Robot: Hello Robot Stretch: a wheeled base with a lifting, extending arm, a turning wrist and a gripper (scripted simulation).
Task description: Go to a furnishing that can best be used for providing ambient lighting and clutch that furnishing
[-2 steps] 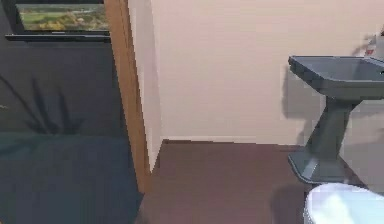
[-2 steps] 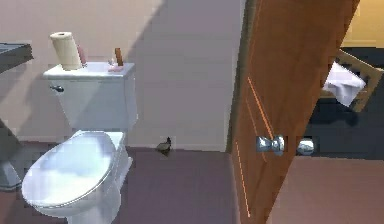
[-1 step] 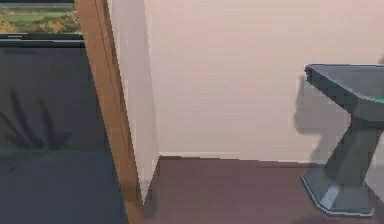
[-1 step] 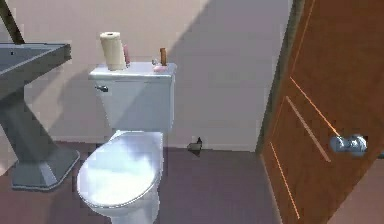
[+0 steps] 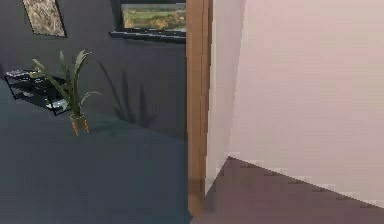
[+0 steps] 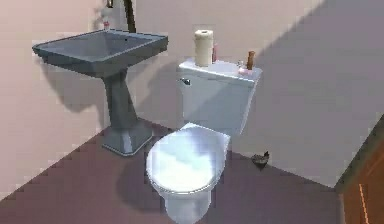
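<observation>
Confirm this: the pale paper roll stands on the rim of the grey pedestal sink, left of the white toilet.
Not right. The pale paper roll stands on the white toilet's tank, not on the grey pedestal sink; the arm side view shows it. The sink does stand left of the toilet.

You see a potted plant (image 5: pixel 74 98) and a low black rack (image 5: pixel 28 88) on the dark floor (image 5: pixel 100 178); a paper roll (image 6: pixel 204 46) stands on the toilet tank (image 6: pixel 215 95).

White toilet (image 6: pixel 192 160), blue-grey sink (image 6: pixel 100 48), green plant (image 5: pixel 68 82), pink wall (image 5: pixel 310 90), brown doorframe (image 5: pixel 198 90).
</observation>
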